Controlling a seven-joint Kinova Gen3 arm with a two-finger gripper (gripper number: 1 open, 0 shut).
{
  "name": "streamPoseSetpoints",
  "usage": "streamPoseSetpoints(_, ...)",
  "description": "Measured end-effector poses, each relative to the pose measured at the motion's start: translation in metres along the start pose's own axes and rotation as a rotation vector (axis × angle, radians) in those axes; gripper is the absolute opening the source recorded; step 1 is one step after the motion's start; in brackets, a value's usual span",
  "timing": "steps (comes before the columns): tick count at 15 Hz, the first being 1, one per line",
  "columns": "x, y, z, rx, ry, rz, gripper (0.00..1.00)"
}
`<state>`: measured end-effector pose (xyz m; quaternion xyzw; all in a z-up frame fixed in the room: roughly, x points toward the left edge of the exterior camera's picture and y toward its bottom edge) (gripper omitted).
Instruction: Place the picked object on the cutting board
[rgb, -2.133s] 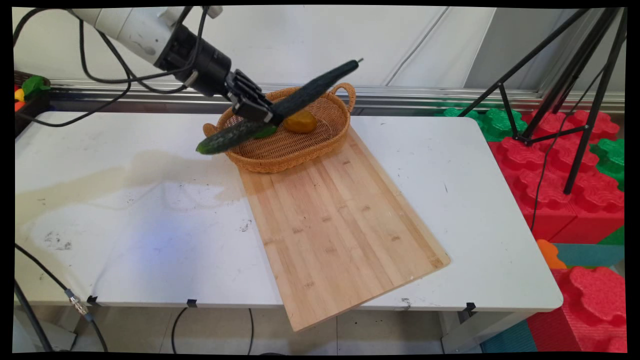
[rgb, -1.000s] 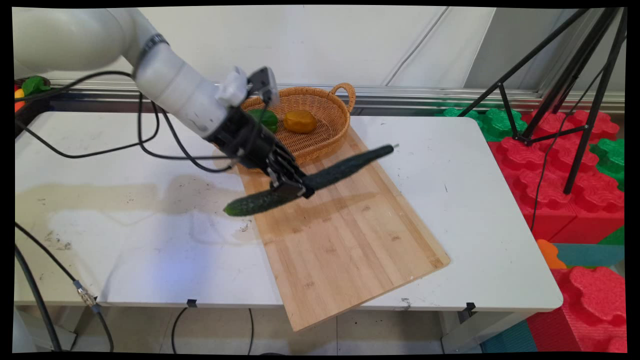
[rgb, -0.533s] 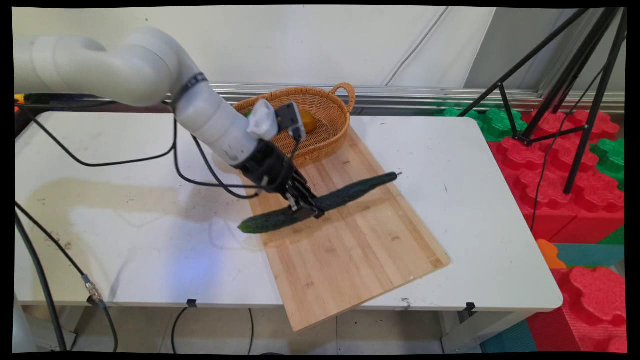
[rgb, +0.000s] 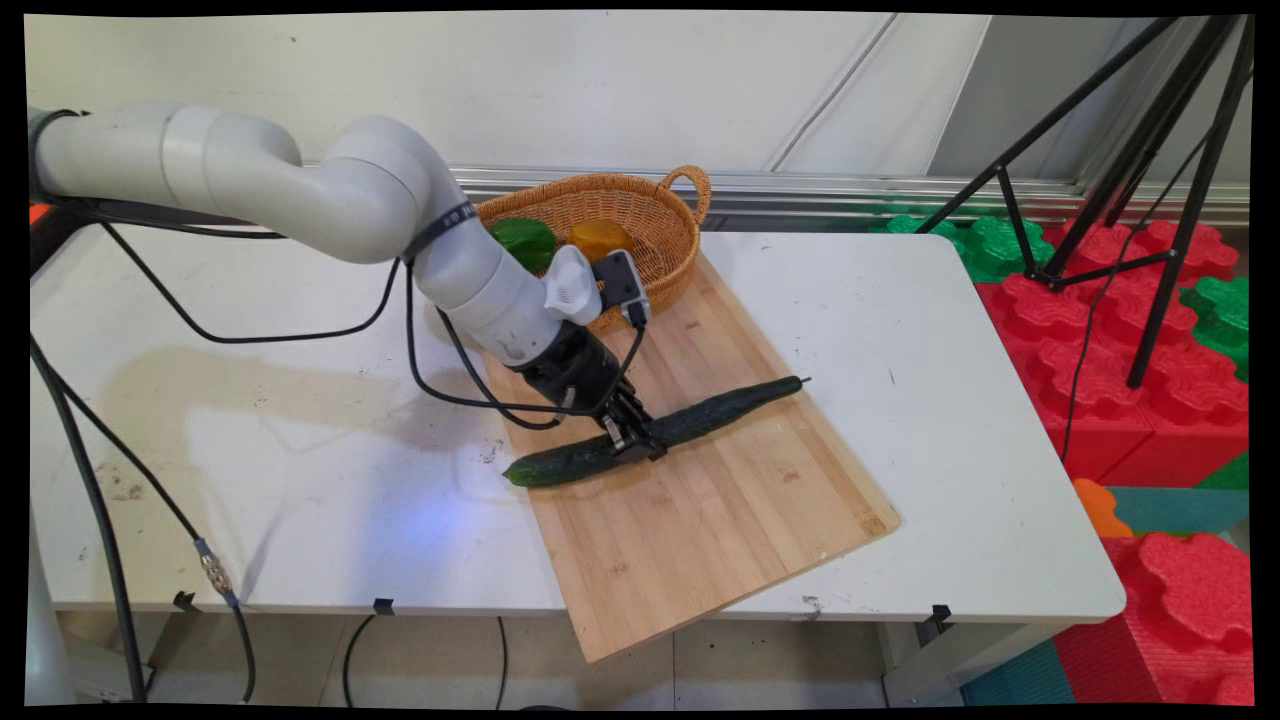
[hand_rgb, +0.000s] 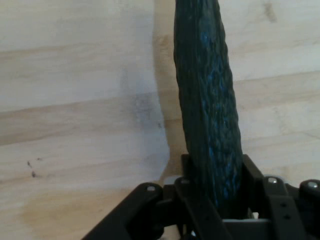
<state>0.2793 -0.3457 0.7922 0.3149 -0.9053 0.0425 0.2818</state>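
Cucumber (rgb: 655, 432), long and dark green, lies low across the wooden cutting board (rgb: 700, 500), clamped near its middle by the end effector (rgb: 637, 440), whose black fingers (hand_rgb: 252, 175) are closed against its two sides. In the hand view the cucumber (hand_rgb: 210, 110) rises straight up from between the fingers, its bumpy skin filling the middle of the picture, with the pale grain of the board (hand_rgb: 75, 100) close behind it. Whether the cucumber actually rests on the board or hangs just above it cannot be told, though its shadow sits tight against it. To one side of the end effector the cucumber's blunt end reaches just past the board's edge, over the white worktop (rgb: 300, 480); to the other side its thinner stem end points toward the board's far right edge. The board lies at an angle, one corner overhanging the worktop's near edge. Behind the end effector, past the arm's wrist and its hanging black cables (rgb: 440, 370), a woven wicker basket (rgb: 670, 225) with a loop handle stands at the board's far end, holding a green pepper (rgb: 525, 240) and an orange-yellow fruit (rgb: 598, 238) side by side. Farther off to the right, beyond the worktop, a black tripod (rgb: 1130, 150) stands over red and green foam blocks (rgb: 1130, 380).
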Motion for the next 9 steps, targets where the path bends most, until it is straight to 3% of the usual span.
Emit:
streamPoseSetpoints(2,0.0007,0.0000,0.0053,0.005,0.000,0.000,0.00)
streamPoseSetpoints(3,0.0012,0.0000,0.0078,0.007,0.001,-0.001,1.00)
streamPoseSetpoints(9,0.0029,0.0003,0.0133,0.018,0.006,0.002,1.00)
